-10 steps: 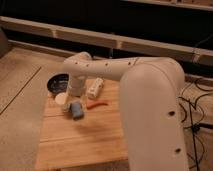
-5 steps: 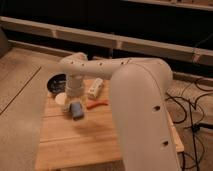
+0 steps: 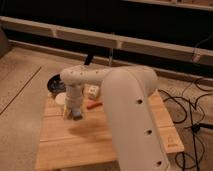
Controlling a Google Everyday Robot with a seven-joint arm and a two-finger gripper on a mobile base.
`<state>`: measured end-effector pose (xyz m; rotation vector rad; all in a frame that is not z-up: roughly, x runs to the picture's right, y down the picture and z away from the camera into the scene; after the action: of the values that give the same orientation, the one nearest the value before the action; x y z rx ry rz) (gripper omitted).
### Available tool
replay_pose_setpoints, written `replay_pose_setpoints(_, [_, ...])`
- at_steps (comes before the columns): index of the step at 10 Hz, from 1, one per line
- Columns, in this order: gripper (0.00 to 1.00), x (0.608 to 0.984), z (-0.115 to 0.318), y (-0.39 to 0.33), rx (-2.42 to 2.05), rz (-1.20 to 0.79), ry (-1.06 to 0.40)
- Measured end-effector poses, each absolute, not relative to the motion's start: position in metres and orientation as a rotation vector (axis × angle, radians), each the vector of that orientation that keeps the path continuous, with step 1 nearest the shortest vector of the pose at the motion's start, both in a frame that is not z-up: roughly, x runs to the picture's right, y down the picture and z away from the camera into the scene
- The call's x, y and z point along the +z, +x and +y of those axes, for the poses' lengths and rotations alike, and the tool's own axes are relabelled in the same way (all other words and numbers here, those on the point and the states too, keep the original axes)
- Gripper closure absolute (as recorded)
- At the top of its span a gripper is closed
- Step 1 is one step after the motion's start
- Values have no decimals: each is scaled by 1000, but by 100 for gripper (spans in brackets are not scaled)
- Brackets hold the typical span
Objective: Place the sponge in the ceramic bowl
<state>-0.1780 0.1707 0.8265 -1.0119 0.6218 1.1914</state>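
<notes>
Elbow swung left, sponge barely moved

Since the earlier picture the big white arm [image 3: 131,112] had swung left, and the gripper [image 3: 75,114] had come down. It was open above the sponge [image 3: 78,116], still on the wooden table [image 3: 55,145], near the ceramic bowl [image 3: 54,85], with the white cup [image 3: 60,98] between them. I thought it needed to grip the sponge, pass over the cup, stop right above the bowl, then let go low. The arm hid part of the bowl.

The thick white arm [image 3: 131,107] rises from the lower right, reaches left to a bent joint [image 3: 70,76] (its highest turn) and drops its wrist straight down. The gripper [image 3: 75,113] hangs low over the left side of the surface [image 3: 95,145].
</notes>
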Motion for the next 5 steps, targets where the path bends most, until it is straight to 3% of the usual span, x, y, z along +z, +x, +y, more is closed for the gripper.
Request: replay_pose_setpoints(5, [35,862,142,-189,1140,487,-890])
